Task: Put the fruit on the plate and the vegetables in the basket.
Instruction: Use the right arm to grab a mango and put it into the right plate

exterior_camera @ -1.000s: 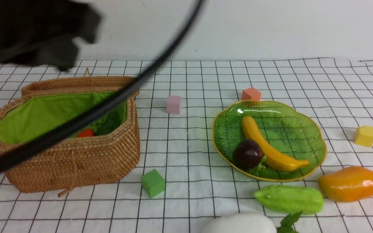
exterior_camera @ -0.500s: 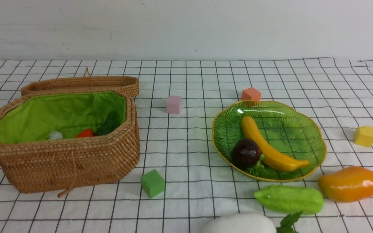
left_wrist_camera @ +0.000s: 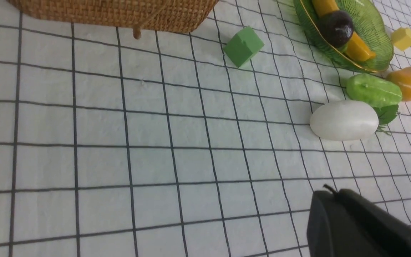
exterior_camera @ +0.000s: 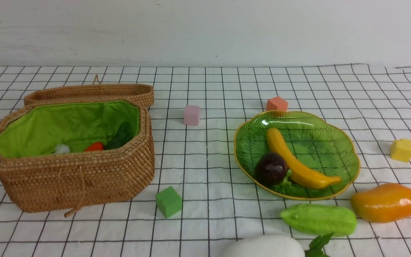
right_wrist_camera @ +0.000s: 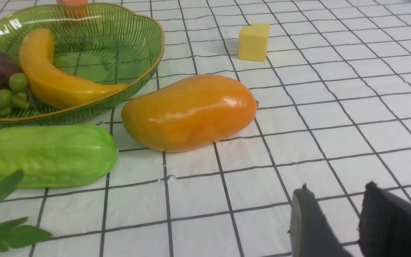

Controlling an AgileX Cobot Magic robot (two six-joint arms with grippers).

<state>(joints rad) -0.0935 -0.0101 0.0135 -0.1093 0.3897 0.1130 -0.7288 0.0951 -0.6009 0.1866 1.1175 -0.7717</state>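
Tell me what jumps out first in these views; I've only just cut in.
The green plate right of centre draws the eye, with the banana and mangosteen lying in it. On the left stands the open basket, a carrot showing inside. Nearer the camera, the mango, gourd and radish lie on the cloth outside the plate.

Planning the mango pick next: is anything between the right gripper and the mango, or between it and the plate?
Nothing visible does. Only bare cloth lies between the right gripper and the mango, and the plate sits just beside the mango.
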